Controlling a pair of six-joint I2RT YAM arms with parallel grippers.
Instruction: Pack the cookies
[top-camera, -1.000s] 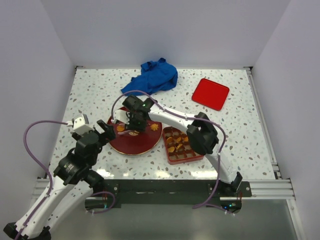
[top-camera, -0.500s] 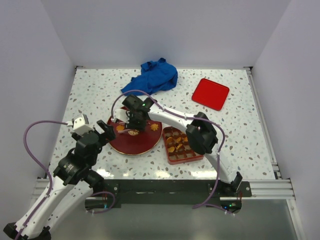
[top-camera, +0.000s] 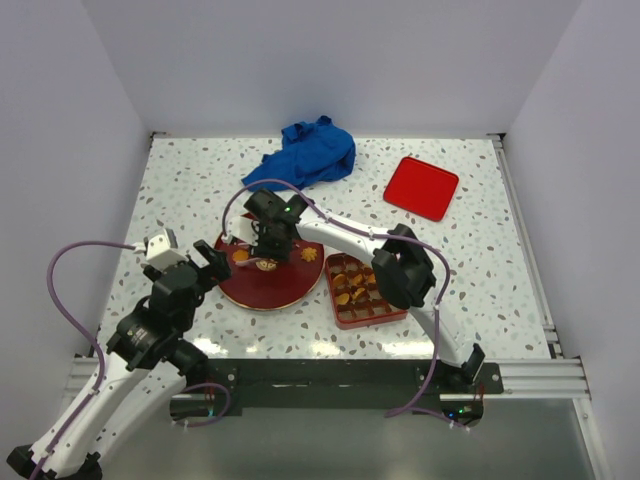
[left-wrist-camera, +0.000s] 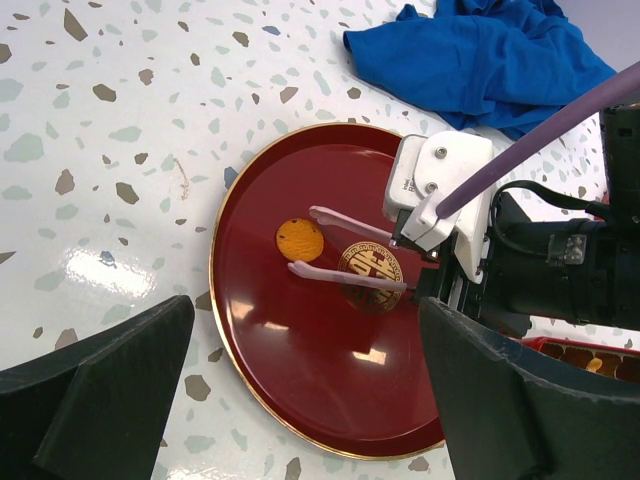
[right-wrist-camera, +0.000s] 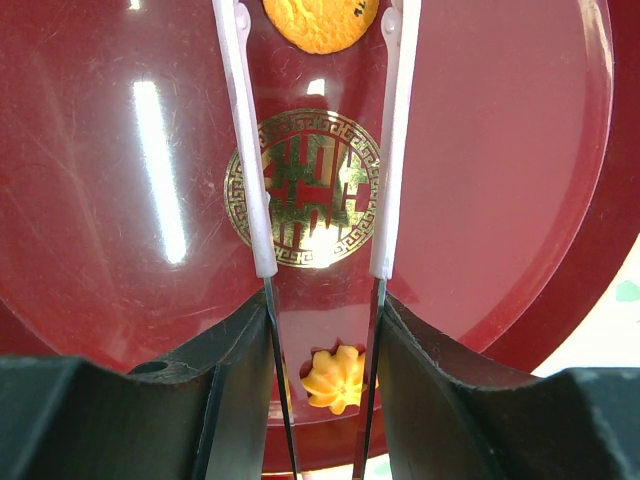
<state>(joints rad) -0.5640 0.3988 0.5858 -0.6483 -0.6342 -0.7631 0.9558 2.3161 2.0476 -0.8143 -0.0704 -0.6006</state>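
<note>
A round orange cookie (left-wrist-camera: 299, 239) lies on the dark red plate (left-wrist-camera: 300, 390), left of its gold emblem. My right gripper (top-camera: 268, 245) is shut on a pair of tweezers (right-wrist-camera: 250, 180). Their white tips stand apart on either side of that cookie (right-wrist-camera: 320, 22), with a gap on each side. A flower-shaped cookie (right-wrist-camera: 335, 378) lies on the plate (right-wrist-camera: 500, 150) under the right gripper (right-wrist-camera: 322, 330). My left gripper (left-wrist-camera: 300, 400) hovers open at the plate's near-left rim (top-camera: 260, 290), holding nothing. The red compartment box (top-camera: 362, 290) to the right of the plate holds several cookies.
A crumpled blue cloth (top-camera: 308, 155) lies behind the plate, close to the right arm's forearm. A flat red lid (top-camera: 421, 187) rests at the back right. The left gripper (top-camera: 205, 262) is a short way from the right gripper.
</note>
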